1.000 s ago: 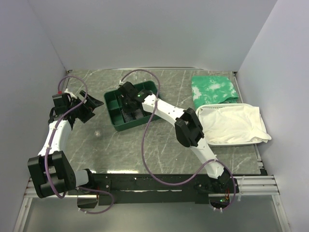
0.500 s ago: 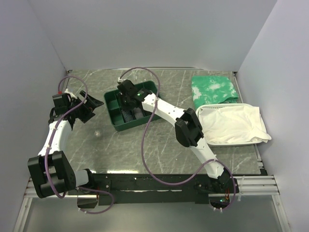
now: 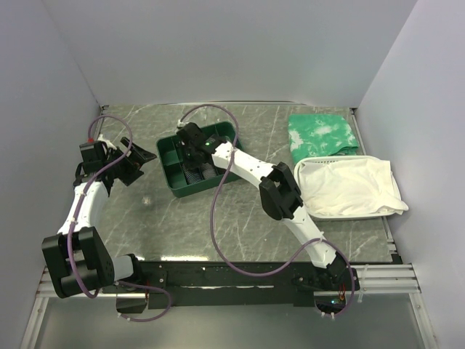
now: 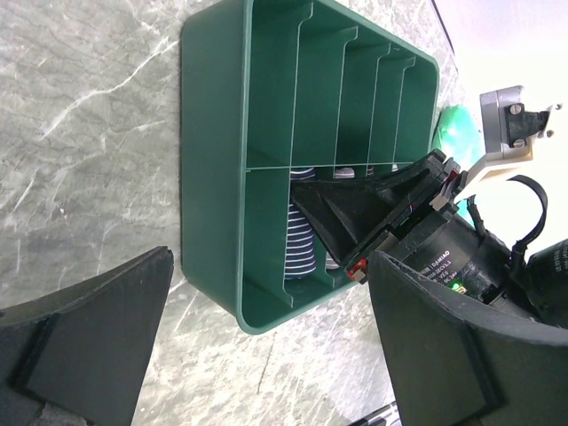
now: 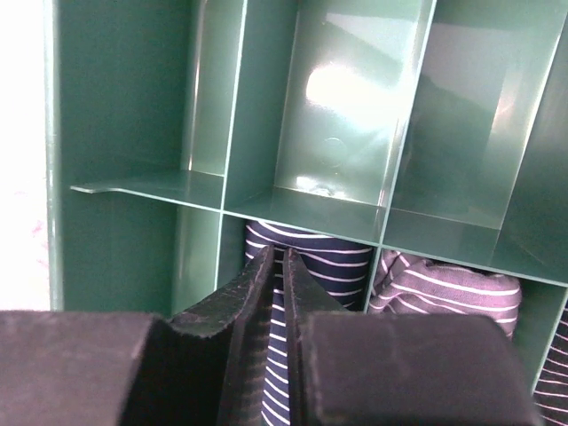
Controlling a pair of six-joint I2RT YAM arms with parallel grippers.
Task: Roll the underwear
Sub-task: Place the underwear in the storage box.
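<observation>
walls: plain, pale grey, on three sides
bench: dark stone look with thin white lines
light: soft and even

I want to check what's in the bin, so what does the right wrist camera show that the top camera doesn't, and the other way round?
Only the right wrist: the clear colours of the two separate rolls in neighbouring compartments, the navy striped underwear and a purple striped roll. Only the top: the left arm, the mottled green cloth, the white cloth and the table. Both: the green bin and the right tool reaching into it; from above, the fabric is visible as two small striped rolls.
</observation>
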